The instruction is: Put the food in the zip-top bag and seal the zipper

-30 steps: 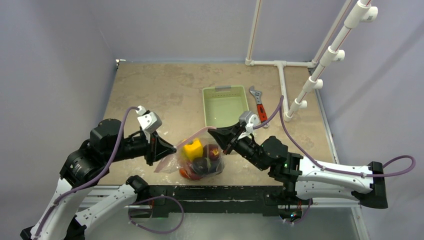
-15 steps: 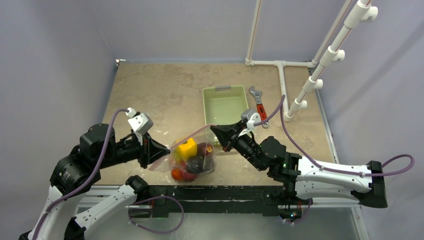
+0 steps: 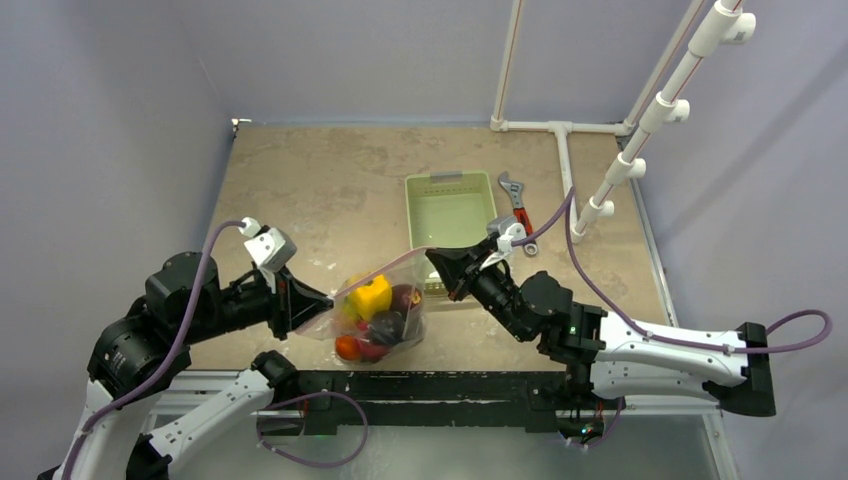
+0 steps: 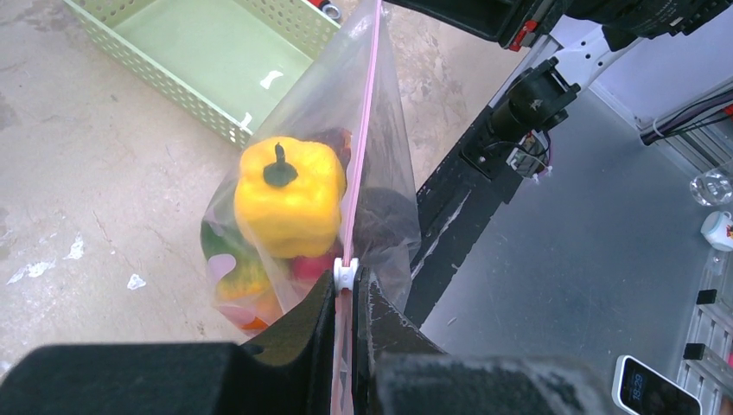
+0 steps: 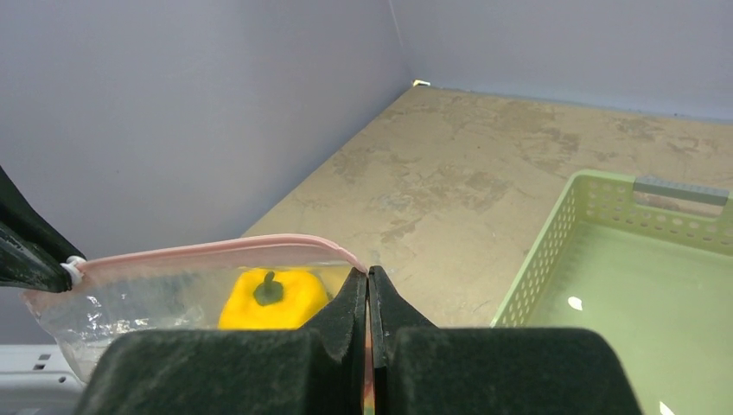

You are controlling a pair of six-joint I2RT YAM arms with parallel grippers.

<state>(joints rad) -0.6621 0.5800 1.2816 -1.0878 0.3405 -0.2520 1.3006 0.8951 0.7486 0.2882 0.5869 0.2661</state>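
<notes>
Close to the front edge of the table (image 3: pixel 300 190), a clear bag (image 3: pixel 330 322) hangs between the two grippers. The bag is thin, shiny and crinkly.

Toy food sits inside it. A smooth yellow pepper (image 3: pixel 372 297) with a dark stem is on top. A dark purple piece, a red one and an orange one lie under it.

The pink strip (image 3: pixel 385 267) along the bag's mouth is pulled into a tight line. The left gripper (image 3: pixel 326 299) is pinched onto one end of it, right behind a little white slider (image 4: pixel 345 272). The right gripper (image 3: pixel 434 259) is squeezed tight on the other end.

Just behind the bag stands a light green basket (image 3: pixel 412 215) with rows of small holes in its walls. To its right lies a metal wrench (image 3: pixel 517 212) with a red handle. Farthest back, white pipes (image 3: pixel 565 160) lie on the table and stand up from it.
</notes>
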